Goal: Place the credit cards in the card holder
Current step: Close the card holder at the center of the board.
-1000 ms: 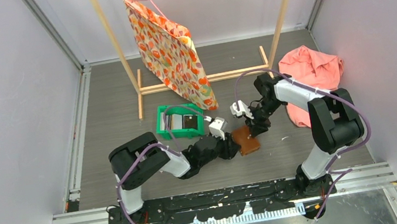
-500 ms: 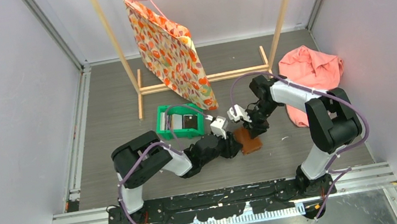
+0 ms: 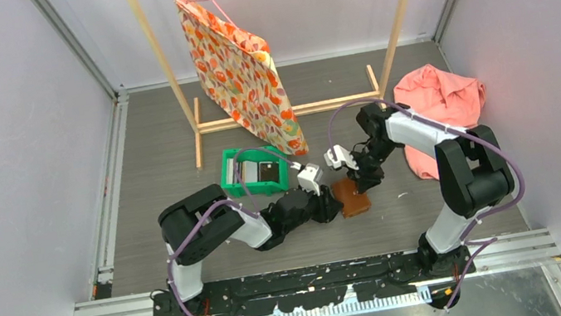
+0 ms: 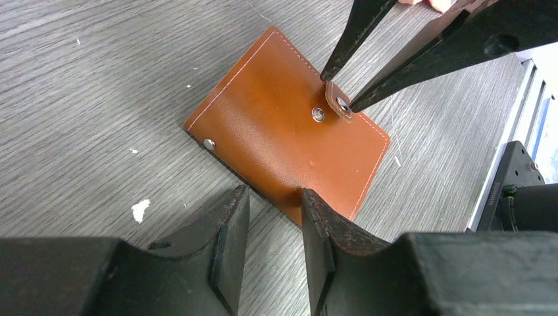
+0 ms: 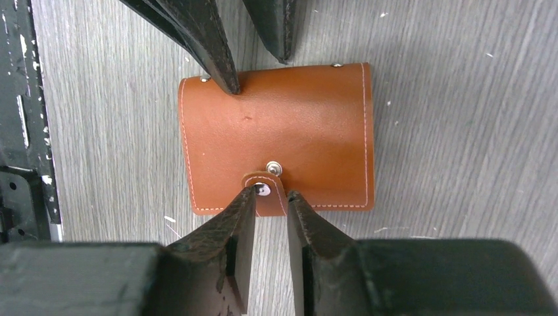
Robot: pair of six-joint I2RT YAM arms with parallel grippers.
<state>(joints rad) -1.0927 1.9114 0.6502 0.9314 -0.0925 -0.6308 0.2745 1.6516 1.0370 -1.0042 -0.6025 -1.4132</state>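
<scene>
**Ops:** Status? Where's the card holder?

**Me:** The card holder (image 5: pixel 276 125) is flat on the table (image 5: pixel 460 131), closed, between my two grippers. The snap tab (image 4: pixel 339 104) is off its stud (image 4: pixel 318 114). My right gripper (image 5: pixel 270 193) nips the tab from both sides. My left gripper (image 4: pixel 274 197) is half spread and grips nothing. One fingertip (image 5: pixel 220 66) bears on the cover near the fold edge; the other sits just off it.

**Ops:** Why that split?

**Me:** Left pins the fold side, I reckon. The cover should then hinge when right lifts the tab, not drag.

**Ops:** Clearance?

**Me:** Bare wood all round the holder. It's tight overhead, with both sets of fingers crowding the cover. The credit cards (image 3: pixel 261 171) look to be in the green bin (image 3: pixel 226 178), beyond my left gripper: near the holder, not touching it.
</scene>
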